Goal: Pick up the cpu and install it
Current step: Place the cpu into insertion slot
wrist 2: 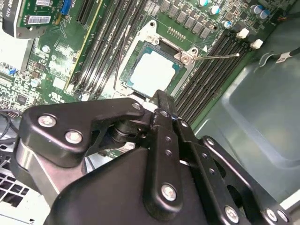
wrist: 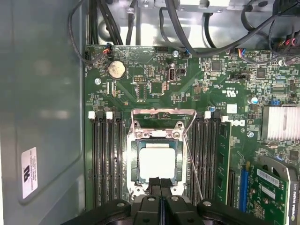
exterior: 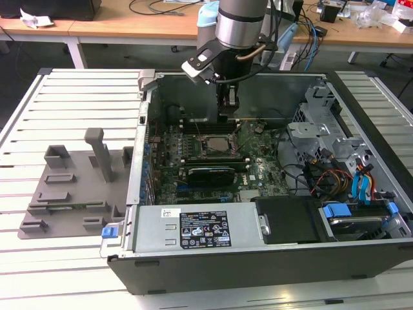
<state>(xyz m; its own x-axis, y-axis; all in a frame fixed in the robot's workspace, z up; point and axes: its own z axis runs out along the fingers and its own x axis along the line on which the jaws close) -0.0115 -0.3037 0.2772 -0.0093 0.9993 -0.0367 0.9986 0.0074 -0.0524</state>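
The cpu, a pale silvery square, lies flat inside the dark socket frame on the green motherboard; it also shows at cpu and cpu. The socket's metal load plate stands swung open, with its thin wire lever loose beside it. My gripper hangs just above the socket's edge, its two black fingers pressed together with nothing between them. It appears as gripper close over the chip's rim and as gripper inside the open computer case.
Memory slots flank the socket on both sides. A graphics card sits in front of it. Case walls, a drive cage and loose cables crowd the exterior view's right. A grey tray with posts rests outside the case on the slatted table.
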